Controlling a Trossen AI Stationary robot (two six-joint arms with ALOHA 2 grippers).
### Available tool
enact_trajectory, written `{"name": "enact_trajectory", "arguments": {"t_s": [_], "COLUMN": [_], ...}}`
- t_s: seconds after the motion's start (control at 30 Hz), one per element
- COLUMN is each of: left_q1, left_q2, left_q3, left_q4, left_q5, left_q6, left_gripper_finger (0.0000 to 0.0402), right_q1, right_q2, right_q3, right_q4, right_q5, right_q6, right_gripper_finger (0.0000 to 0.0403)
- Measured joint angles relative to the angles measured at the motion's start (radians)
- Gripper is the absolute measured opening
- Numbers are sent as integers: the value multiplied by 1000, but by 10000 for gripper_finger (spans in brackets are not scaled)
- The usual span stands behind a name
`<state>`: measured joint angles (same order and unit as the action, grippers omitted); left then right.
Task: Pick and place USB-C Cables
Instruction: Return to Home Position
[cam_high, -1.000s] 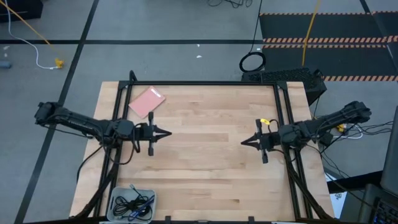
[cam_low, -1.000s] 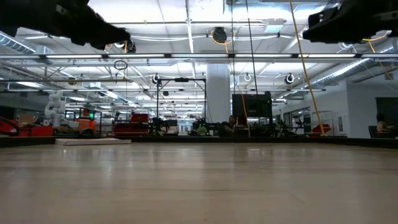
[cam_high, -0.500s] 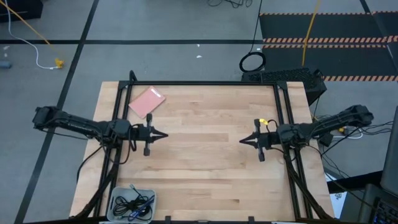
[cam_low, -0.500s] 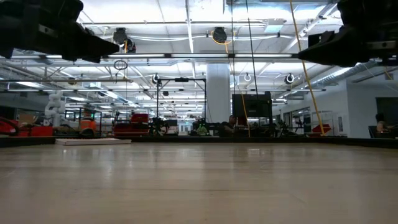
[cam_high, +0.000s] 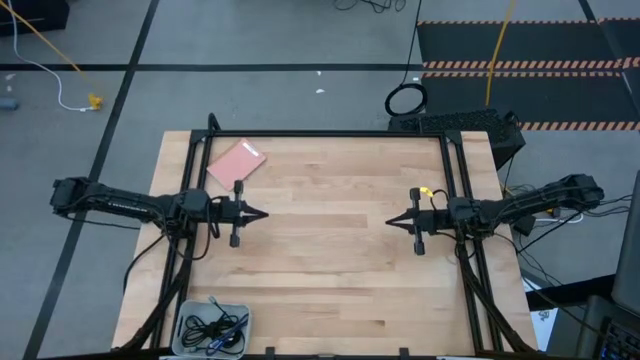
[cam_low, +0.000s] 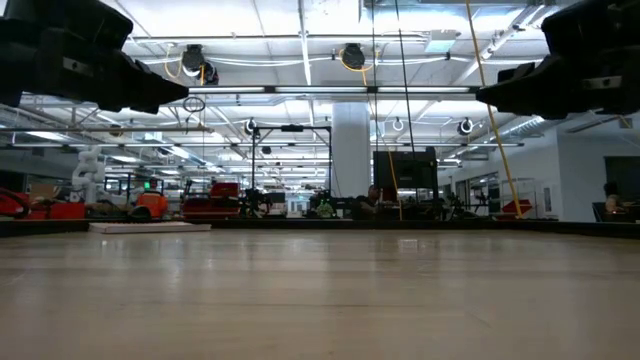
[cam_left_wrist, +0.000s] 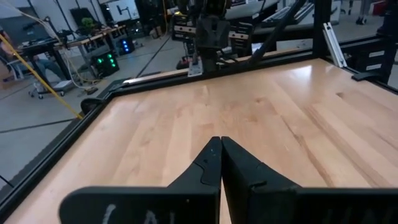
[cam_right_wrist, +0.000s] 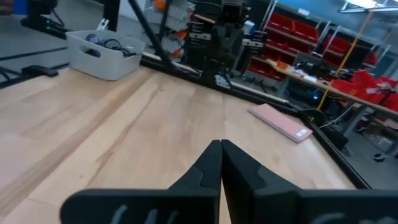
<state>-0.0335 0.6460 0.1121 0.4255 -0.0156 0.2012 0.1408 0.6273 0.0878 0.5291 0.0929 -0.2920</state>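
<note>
The USB-C cables (cam_high: 213, 329), black ones and a purple-blue one, lie tangled in a small grey tray (cam_high: 240, 316) at the table's near left corner; the right wrist view shows the tray (cam_right_wrist: 102, 56) with dark cables (cam_right_wrist: 112, 43) inside. My left gripper (cam_high: 264, 213) hangs shut above the table's left half, pointing right, its fingers closed together in the left wrist view (cam_left_wrist: 221, 142). My right gripper (cam_high: 388, 222) hangs shut above the right half, pointing left (cam_right_wrist: 221, 145). Both are far from the tray and hold nothing.
A pink flat card (cam_high: 237, 163) lies near the far left corner, also seen as a pink card (cam_right_wrist: 280, 122) in the right wrist view. A black frame (cam_high: 330, 133) borders the wooden table. Bare wood lies between the two grippers.
Both arms have sunk lower, coming further into the low view. Their fingers stay shut. The cables and tray have not moved.
</note>
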Motion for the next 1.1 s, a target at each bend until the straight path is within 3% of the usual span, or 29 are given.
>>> {"name": "enact_trajectory", "arguments": {"t_s": [0.3,1.1], "left_q1": [1,1], "left_q2": [0,0], "left_q3": [0,0], "left_q4": [0,48], "left_q5": [0,0], "left_q6": [-12,-19], "left_gripper_finger": [8,15], "right_q1": [-31,-37], "right_q2": [-34,-500], "right_q3": [-34,-36], "right_q4": [27,-325], "right_q5": [29,-16], "right_q6": [2,38], "right_gripper_finger": [0,0]}}
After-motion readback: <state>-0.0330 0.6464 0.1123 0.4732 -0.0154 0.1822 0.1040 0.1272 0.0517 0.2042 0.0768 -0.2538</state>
